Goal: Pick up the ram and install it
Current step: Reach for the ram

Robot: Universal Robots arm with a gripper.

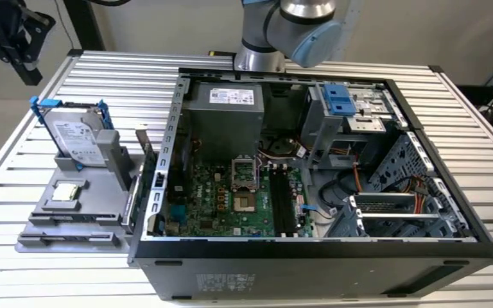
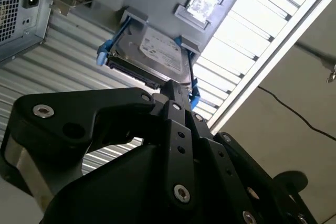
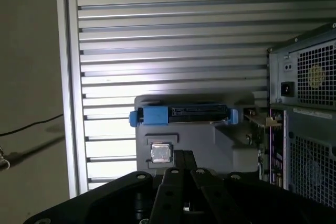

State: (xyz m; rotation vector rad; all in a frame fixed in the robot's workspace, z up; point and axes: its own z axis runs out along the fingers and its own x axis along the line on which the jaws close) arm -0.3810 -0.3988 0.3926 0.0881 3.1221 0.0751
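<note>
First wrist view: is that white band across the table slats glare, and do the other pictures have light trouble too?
Yes: in the first wrist view glare whitens the table slats near the hard drive; in the second wrist view the slats wash out likewise; the exterior view is evenly lit, with the computer case darker inside.

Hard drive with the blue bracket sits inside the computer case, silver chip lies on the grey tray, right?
No: the exterior view shows the hard drive standing on the grey tray beside the computer case. The silver chip does lie there.
</note>
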